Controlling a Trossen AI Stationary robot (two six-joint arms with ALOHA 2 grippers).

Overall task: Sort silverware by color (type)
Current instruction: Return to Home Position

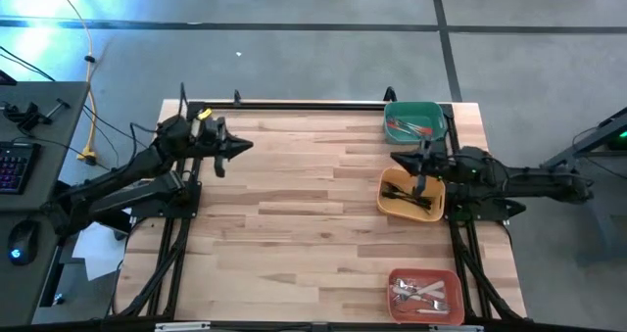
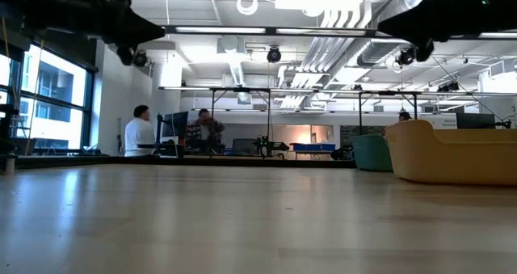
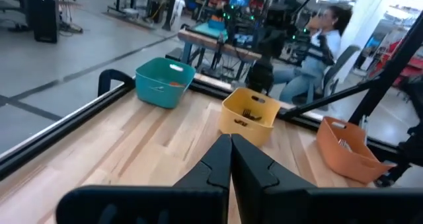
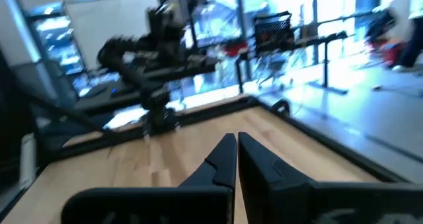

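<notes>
High view: silverware (image 1: 419, 295) sits in bins (image 1: 427, 272), outside both closed jaws.

Pale wooden table (image 1: 294, 214) on a grey floor (image 1: 294, 48), side desk (image 1: 44, 126) to its left, backlit keyboard (image 1: 12, 166) and mouse (image 1: 22, 242) on it, yellow cable (image 1: 90, 107) trailing alongside, far across the room a person in white (image 2: 139, 135) seated, another person (image 2: 203, 128) facing them.

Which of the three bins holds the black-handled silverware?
The yellow bin, middle of the row. The green bin holds red-orange handles, the orange bin white ones.
</notes>
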